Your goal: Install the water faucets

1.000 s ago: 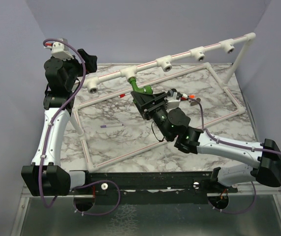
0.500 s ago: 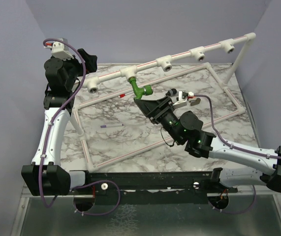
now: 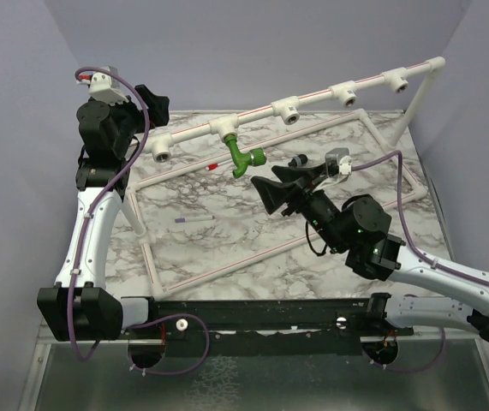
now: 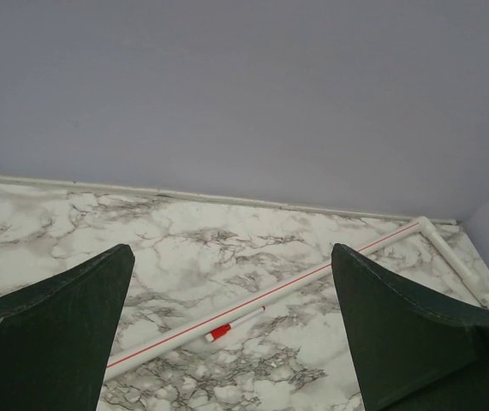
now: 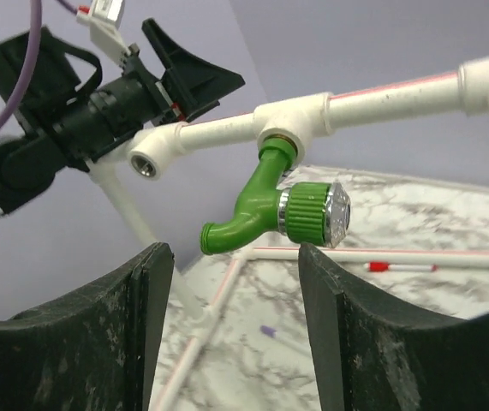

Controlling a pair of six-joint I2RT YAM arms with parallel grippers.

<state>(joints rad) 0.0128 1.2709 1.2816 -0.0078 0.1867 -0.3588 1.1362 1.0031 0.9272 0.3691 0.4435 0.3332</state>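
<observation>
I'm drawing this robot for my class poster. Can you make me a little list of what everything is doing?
Faucet: green faucet hangs screwed into the white pipe frame
Right gripper: open, near the faucet, not touching it
Left gripper: open, holding nothing
Empty sockets: four
On the table: purple pen

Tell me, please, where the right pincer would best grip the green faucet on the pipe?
Likely its ribbed collar behind the round silvery cap: the green faucet hangs from the T-socket with that end jutting sideways, clear of the pipe. Come from the near side, where the open right pincer faces it.
</observation>
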